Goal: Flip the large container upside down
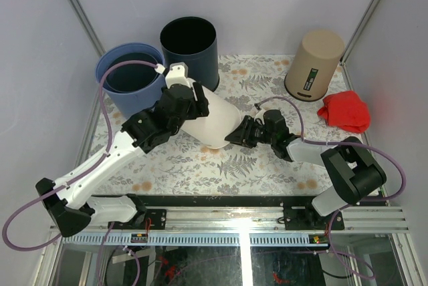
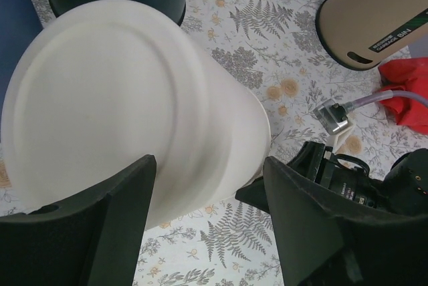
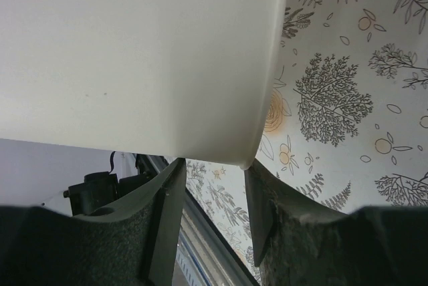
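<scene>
The large container (image 1: pixel 215 122) is a white tub tilted on its side on the floral mat (image 1: pixel 267 166). Its flat base (image 2: pixel 114 92) faces up and to the left, and its rim (image 3: pixel 267 85) points down toward the right arm. My left gripper (image 1: pixel 194 102) hangs over the base end, open. In the left wrist view the fingers (image 2: pixel 120 219) straddle the tub's lower side, with mat showing inside the right finger. My right gripper (image 1: pixel 241 132) is open at the rim. In the right wrist view the rim's edge sits just past the fingertips (image 3: pixel 257 186), and nothing lies deeper between the jaws.
A dark blue bin (image 1: pixel 189 49) and a lighter blue bin (image 1: pixel 130 75) stand close behind the white tub at the back left. A tan bin (image 1: pixel 314 64) stands upside down at the back right, with a red cloth (image 1: pixel 346 111) beside it. Metal frame posts border the mat.
</scene>
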